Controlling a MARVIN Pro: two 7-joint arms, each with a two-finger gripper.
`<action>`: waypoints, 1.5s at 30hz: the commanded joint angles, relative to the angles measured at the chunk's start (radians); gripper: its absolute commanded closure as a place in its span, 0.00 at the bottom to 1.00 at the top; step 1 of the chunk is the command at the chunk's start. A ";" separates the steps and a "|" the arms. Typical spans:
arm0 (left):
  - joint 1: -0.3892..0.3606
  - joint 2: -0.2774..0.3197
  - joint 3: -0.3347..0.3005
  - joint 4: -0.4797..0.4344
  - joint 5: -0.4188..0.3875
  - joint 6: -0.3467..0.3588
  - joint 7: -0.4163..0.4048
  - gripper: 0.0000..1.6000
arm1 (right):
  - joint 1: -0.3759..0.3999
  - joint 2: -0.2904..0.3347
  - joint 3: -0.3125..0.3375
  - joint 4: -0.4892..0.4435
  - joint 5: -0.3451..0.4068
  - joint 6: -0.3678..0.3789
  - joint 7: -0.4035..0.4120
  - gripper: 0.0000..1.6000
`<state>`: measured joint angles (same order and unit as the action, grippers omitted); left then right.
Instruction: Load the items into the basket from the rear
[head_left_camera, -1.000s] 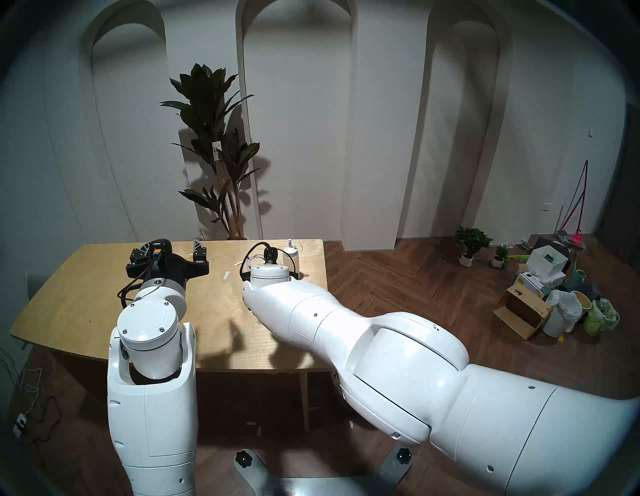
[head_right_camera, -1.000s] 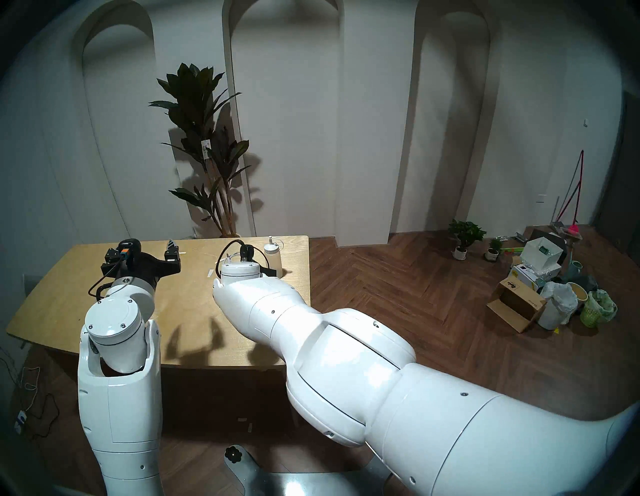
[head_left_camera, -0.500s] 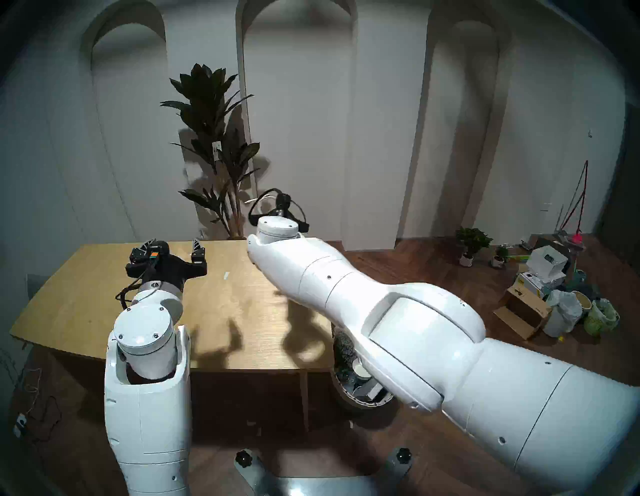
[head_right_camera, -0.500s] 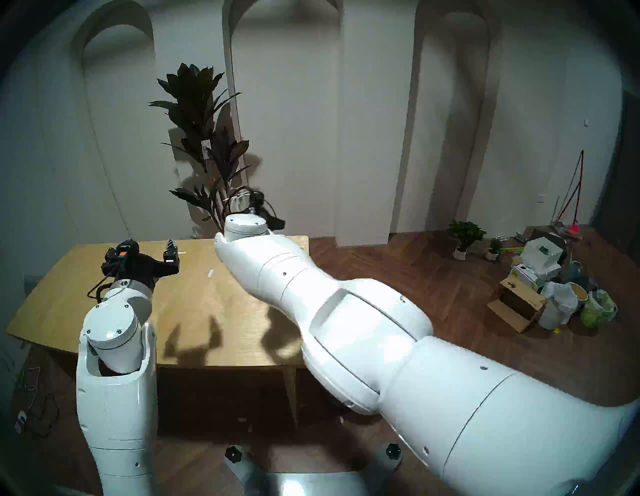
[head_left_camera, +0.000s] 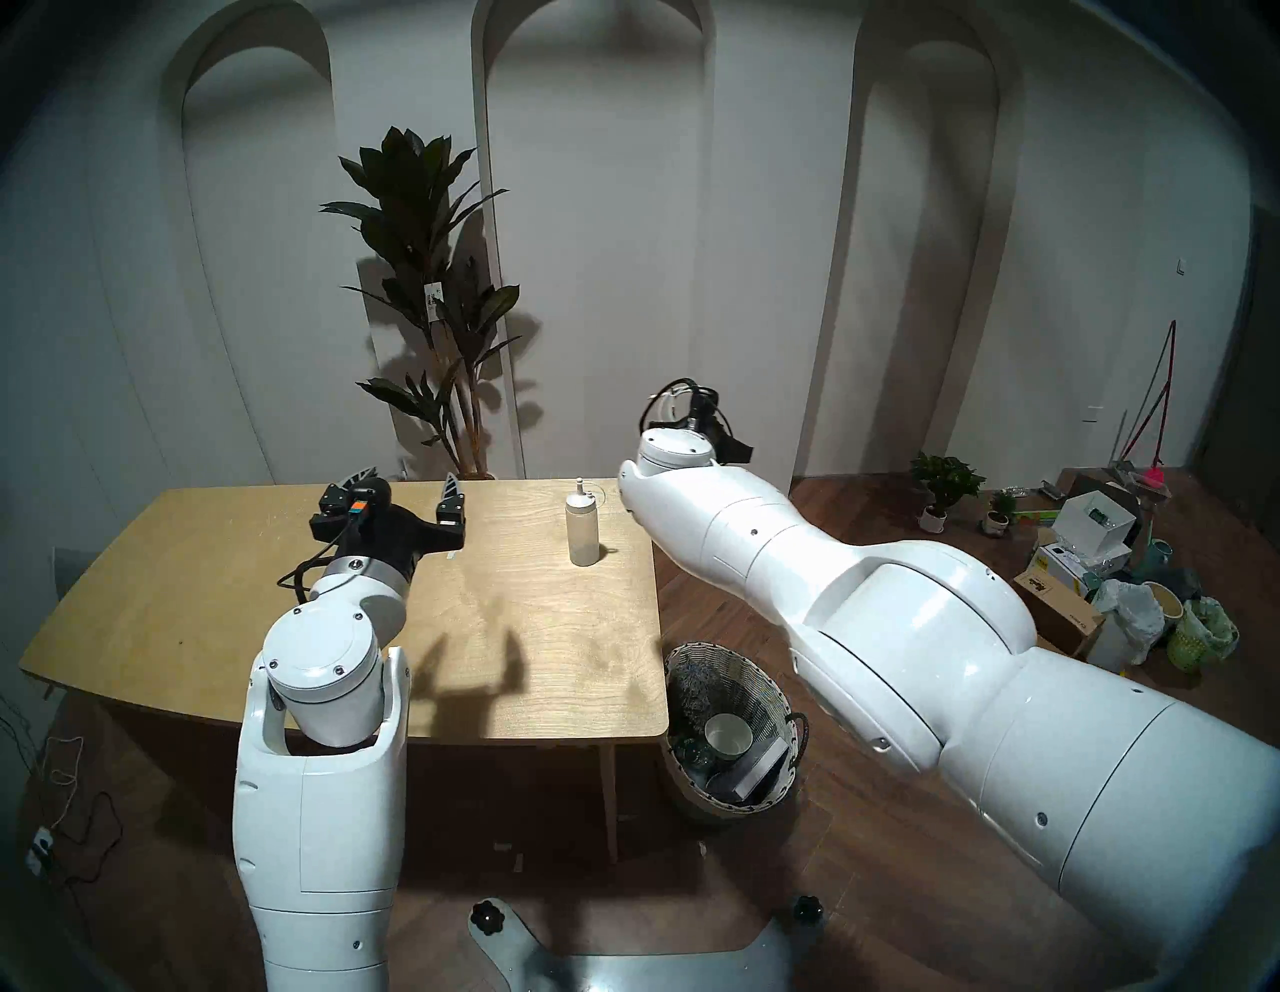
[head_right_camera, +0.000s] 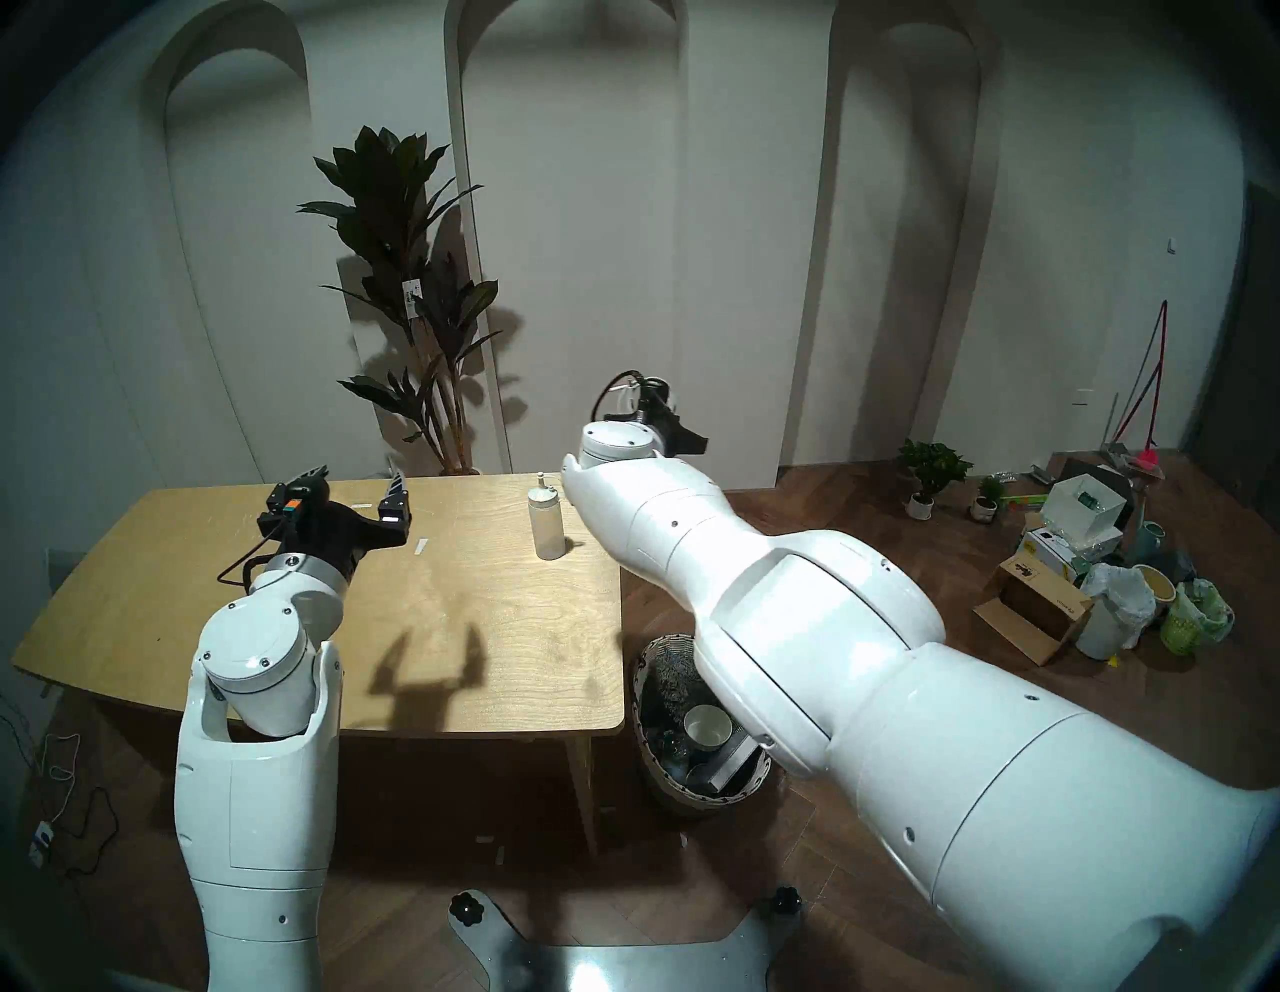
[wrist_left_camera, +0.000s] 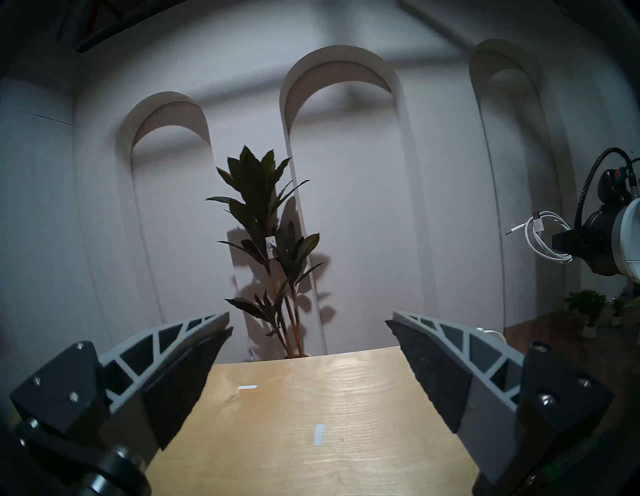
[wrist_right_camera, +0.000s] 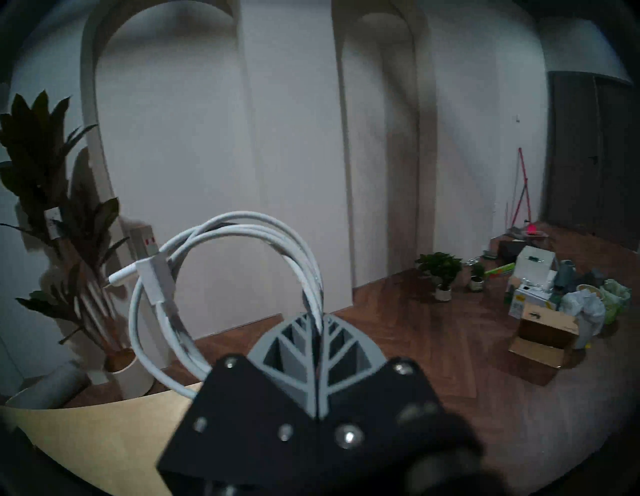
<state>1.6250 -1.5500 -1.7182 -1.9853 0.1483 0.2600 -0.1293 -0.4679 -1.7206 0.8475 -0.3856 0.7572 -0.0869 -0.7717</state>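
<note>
Coiled white cable (wrist_right_camera: 221, 287) hangs clamped in the right gripper (wrist_right_camera: 317, 324), whose two ribbed grey fingers (wrist_right_camera: 291, 341) are pressed together on a few of its strands; the loop and its plug end stick out to the left of the fingers in the right wrist view. That gripper is raised in the air past the far right corner of the wooden table (head_left_camera: 208, 609), over the floor. A translucent squeeze bottle (head_left_camera: 582, 526) with a nozzle tip stands upright on the table near its far right edge. On the floor just beside the table's near right corner sits the round wicker basket (head_left_camera: 765, 682), with a pale cup (head_left_camera: 727, 734) and dark items inside. The left gripper (wrist_left_camera: 308, 329) hovers above the table's far middle part, fingers spread wide apart and holding nothing
</note>
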 joint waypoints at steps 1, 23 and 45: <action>-0.076 0.008 0.064 0.034 -0.011 -0.043 -0.038 0.00 | -0.058 0.099 -0.007 -0.014 -0.017 -0.021 0.000 1.00; -0.224 0.018 0.144 0.248 -0.038 -0.153 -0.078 0.00 | -0.274 0.271 0.023 -0.176 0.078 -0.064 0.353 1.00; -0.235 0.014 0.162 0.313 -0.040 -0.258 -0.042 0.00 | -0.285 0.287 -0.015 -0.067 0.117 -0.053 0.574 1.00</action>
<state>1.4046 -1.5366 -1.5523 -1.6458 0.1034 0.0284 -0.1809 -0.8035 -1.4005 0.8330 -0.5315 0.8815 -0.1022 -0.2210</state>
